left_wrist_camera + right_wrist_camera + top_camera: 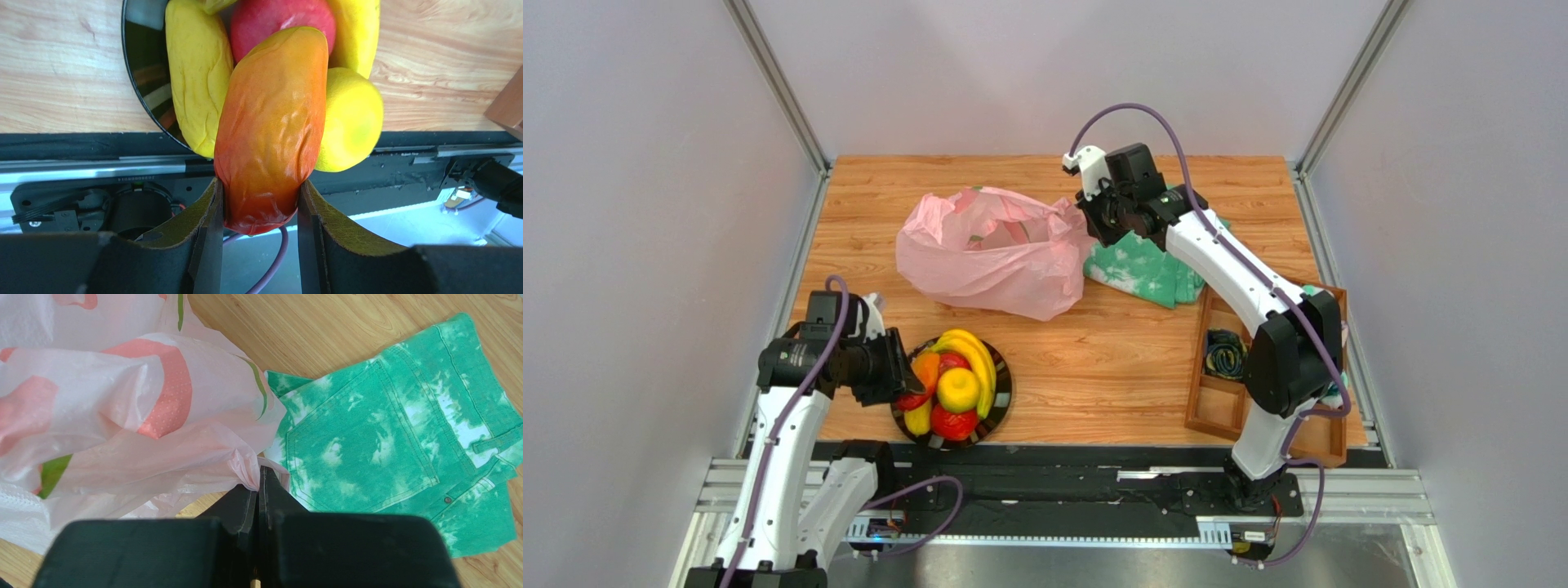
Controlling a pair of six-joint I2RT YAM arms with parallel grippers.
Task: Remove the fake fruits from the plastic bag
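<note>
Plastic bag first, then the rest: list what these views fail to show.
Plastic bag contents: top and right wrist views, its own crumpled pink film hides any fruit inside.
Black plate, left side: top view, covered by the left gripper holding the mango.
Wooden tray, right part: top view, the right arm covers it.

Bare table (1112, 355) lay open in front of the plastic bag (995, 251). Front-left of it, the heaped plate (144, 67) and the left gripper (261, 202) clamping a mango (270, 122) blocked passage. At its right edge, the pinching right gripper (258, 478) and green cloth (1143, 276) crowded in.
</note>
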